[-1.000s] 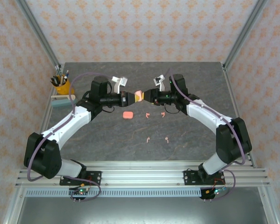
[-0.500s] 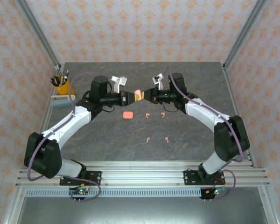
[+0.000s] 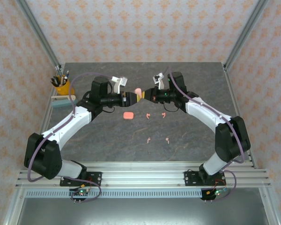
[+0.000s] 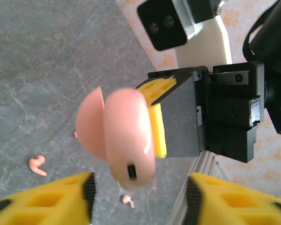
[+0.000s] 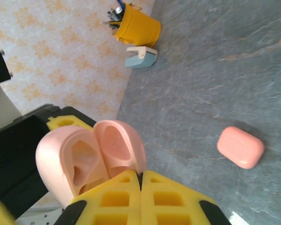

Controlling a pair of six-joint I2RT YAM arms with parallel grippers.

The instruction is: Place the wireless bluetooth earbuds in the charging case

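r pincer (image 5: 140, 186) clenched on edge of the open charging case (image 4: 124, 136), held in air up above the closed pink case (image 3: 128, 115) lying on the counter (image 3: 201, 79). l pincer (image 4: 138, 197) released, fingers spread either side of open case w/o touching. four earbuds (image 3: 148, 115) on counter, right of closed case: two just beside it, two further towards the arm bases.

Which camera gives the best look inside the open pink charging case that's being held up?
The right wrist view: the open case faces it, with both hollow halves visible. The left wrist view shows its smooth outer shell; in the top view it is a tiny pink spot.
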